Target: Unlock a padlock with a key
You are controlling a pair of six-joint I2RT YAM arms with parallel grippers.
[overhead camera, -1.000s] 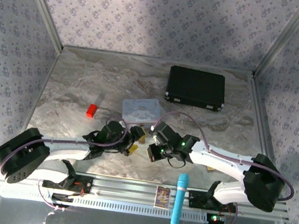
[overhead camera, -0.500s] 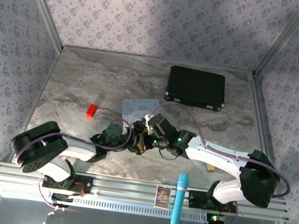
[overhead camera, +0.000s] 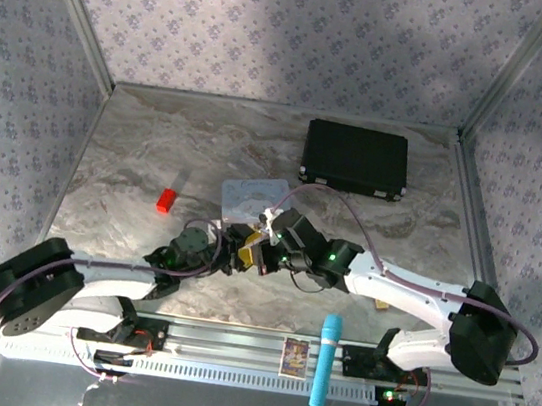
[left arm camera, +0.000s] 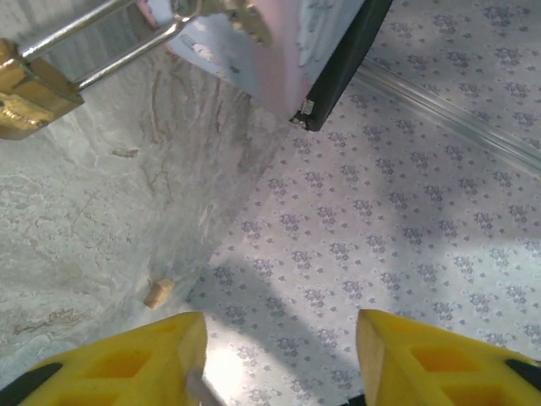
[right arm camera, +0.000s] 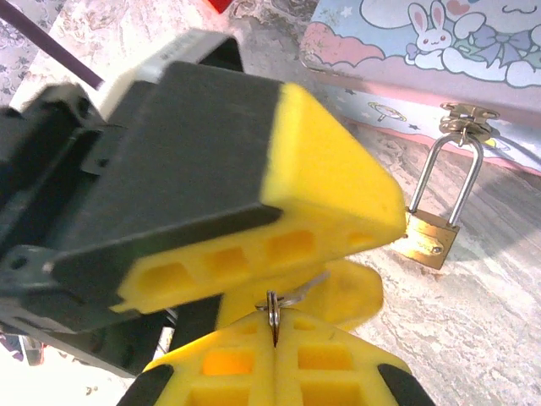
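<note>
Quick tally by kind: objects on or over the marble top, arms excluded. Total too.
padlock: 1
key: 1
pastel tin: 1
black case: 1
red block: 1
tan square piece: 1
Total: 6

Brass padlock (right arm camera: 429, 240), shackle through tin clasp (right arm camera: 461, 115), thin key (right arm camera: 273, 311) pinched in right pincer (right arm camera: 273, 337)
</note>
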